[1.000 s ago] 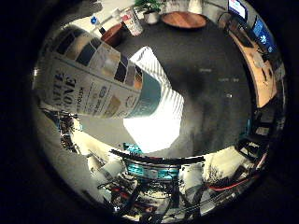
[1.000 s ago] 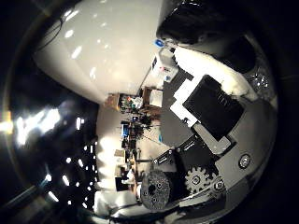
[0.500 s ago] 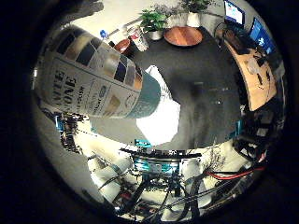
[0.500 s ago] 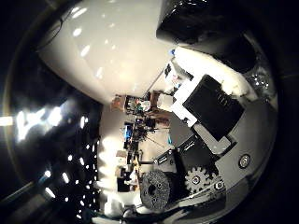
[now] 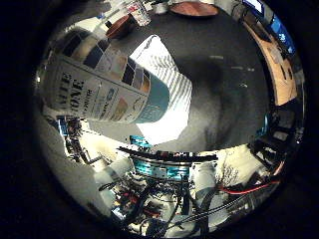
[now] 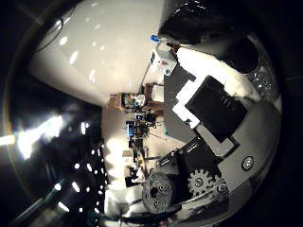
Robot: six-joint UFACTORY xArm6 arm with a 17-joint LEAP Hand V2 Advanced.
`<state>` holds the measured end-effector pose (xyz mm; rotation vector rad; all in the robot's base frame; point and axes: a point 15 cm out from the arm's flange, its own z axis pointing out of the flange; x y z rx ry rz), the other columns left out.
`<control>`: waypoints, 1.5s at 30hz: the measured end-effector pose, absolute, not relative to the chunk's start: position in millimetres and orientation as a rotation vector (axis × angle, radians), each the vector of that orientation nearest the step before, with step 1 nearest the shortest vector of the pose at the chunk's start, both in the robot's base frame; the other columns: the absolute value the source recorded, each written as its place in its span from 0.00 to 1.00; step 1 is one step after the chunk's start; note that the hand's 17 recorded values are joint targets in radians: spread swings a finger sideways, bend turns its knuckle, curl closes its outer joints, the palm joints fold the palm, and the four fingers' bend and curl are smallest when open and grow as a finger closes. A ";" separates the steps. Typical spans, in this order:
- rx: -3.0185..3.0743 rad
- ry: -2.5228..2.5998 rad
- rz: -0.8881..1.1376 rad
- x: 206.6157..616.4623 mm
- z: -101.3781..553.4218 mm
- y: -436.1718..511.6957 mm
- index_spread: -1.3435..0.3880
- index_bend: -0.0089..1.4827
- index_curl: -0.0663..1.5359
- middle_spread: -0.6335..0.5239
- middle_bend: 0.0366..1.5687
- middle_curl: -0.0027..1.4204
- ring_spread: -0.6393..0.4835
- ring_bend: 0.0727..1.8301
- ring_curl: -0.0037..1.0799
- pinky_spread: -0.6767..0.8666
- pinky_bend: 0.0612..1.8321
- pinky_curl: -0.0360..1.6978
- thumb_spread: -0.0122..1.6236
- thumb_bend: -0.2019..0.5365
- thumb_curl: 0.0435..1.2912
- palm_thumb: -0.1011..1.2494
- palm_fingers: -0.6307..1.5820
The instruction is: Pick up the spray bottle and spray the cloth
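Filling much of the little finger side palm view, one spray bottle lies close against the palm and hangs over the cloth, covering one side of it. There is one cloth, white with fine stripes, spread flat on a dark tabletop. The bottle carries one wrap-round label: a pale panel with large dark capital letters, a row of small coloured squares in dark blue, tan and orange, and a teal band at the end nearest the cloth. The smaller print is too fine to make out. Well beyond the cloth lie two brown round wooden objects, one larger and one smaller, the smaller nearer the cloth. The thumb side palm view shows neither bottle nor cloth. It shows the one hand, its white and black parts bent inward across the view with a toothed gear by the palm, against a pale ceiling and a far, cluttered room. The fingers look curled in to hold the bottle, though their contact with it is not seen.
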<state>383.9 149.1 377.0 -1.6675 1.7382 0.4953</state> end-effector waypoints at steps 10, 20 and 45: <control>-1.689 1.626 0.428 415.5 438.1 172.3 0.42 0.18 0.46 0.22 0.38 0.39 0.17 0.52 0.30 0.30 0.44 0.01 0.58 0.25 0.34 0.94 0.77; -1.665 1.499 0.497 454.0 457.5 239.9 0.42 0.18 0.46 0.20 0.38 0.39 0.15 0.51 0.30 0.30 0.45 0.01 0.59 0.25 0.34 0.93 0.77; -1.764 1.125 0.822 421.4 429.3 477.2 0.42 0.18 0.46 0.18 0.38 0.38 0.14 0.51 0.30 0.28 0.45 0.01 0.60 0.25 0.33 0.92 0.77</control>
